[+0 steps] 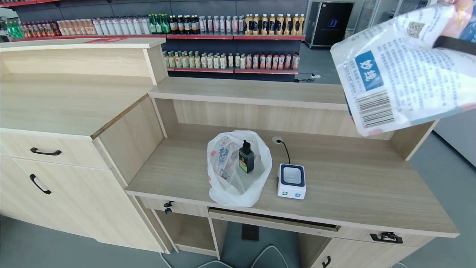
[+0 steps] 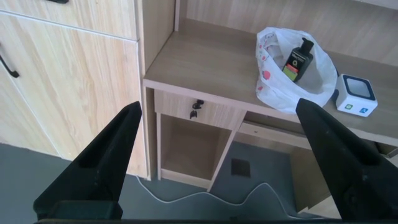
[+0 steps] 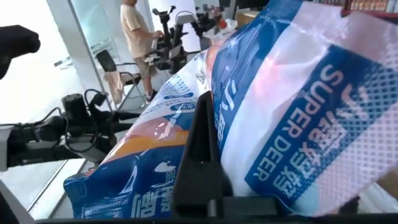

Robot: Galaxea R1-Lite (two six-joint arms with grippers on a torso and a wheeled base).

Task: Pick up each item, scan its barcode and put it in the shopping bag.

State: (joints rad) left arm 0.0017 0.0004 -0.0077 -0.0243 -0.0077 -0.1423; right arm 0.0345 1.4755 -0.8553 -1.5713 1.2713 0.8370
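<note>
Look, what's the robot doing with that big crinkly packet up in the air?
The right gripper holds a big white and blue plastic packet high above the right end of the pale wooden counter, barcode showing. Below, a white plastic shopping bag sits open with a black bottle standing inside, beside the small white and blue scanner box. The left gripper hangs open and empty, low before the counter.

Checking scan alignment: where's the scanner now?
Head view: the scanner sits on the desk near its front edge, immediately right of the shopping bag.
</note>
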